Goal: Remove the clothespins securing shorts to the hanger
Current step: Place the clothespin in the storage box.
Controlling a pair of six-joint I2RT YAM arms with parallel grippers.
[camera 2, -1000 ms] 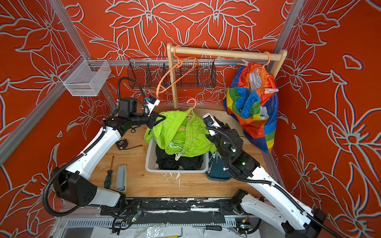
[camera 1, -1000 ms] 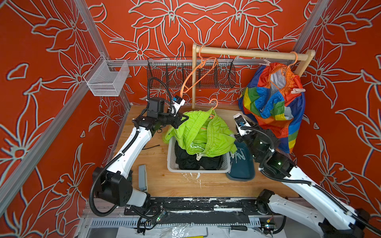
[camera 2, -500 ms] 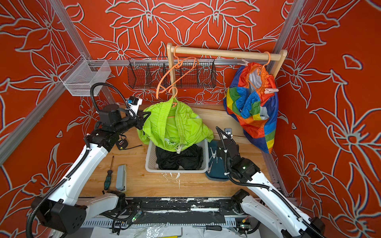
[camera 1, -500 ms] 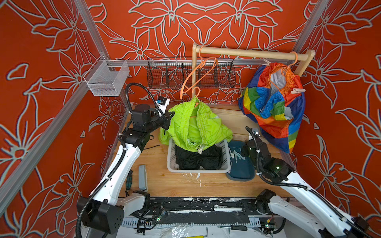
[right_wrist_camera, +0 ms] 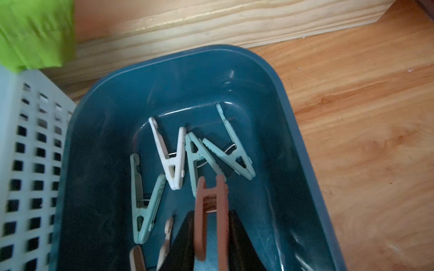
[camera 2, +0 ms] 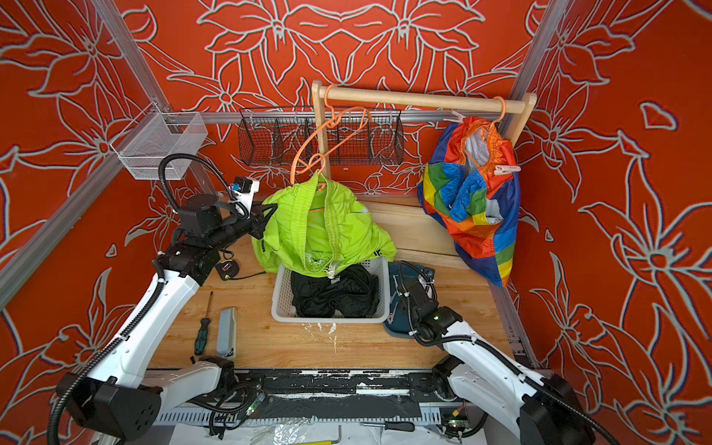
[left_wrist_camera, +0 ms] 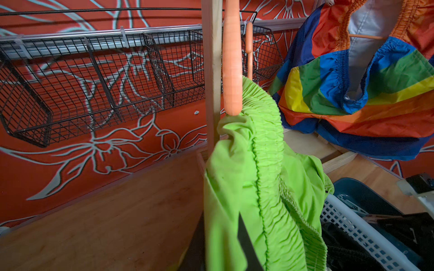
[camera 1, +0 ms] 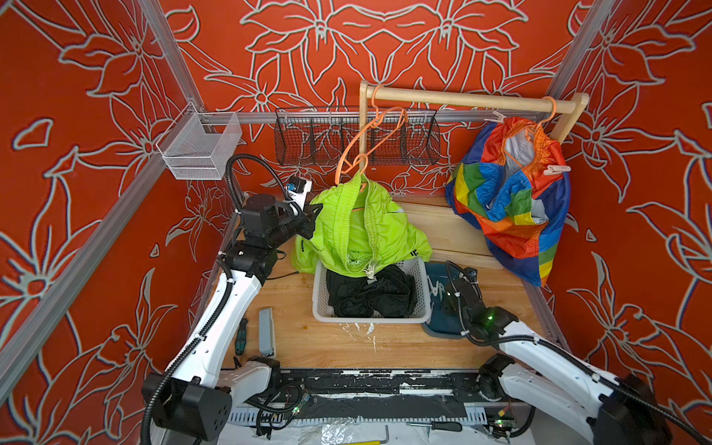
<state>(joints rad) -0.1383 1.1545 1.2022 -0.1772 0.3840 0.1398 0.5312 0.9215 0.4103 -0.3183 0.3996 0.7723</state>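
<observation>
Salmon-pink plastic clothespin (right_wrist_camera: 211, 204) sits between the right gripper's (right_wrist_camera: 211, 214) fingers above the dark blue plastic tub (right_wrist_camera: 270, 98), which holds pale mint clothespins (right_wrist_camera: 143, 199). Gripped or loose, I cannot tell. A pale pink clothespin (camera 1: 554, 168) clips the rainbow patchwork shorts (camera 1: 501, 200) hanging from the wooden rail (camera 1: 462, 101). My left gripper (camera 1: 314, 219) pinches the lime green shorts (camera 1: 346, 231), which drape over the white lattice basket (camera 1: 370, 319) and the black shorts (camera 1: 370, 296).
</observation>
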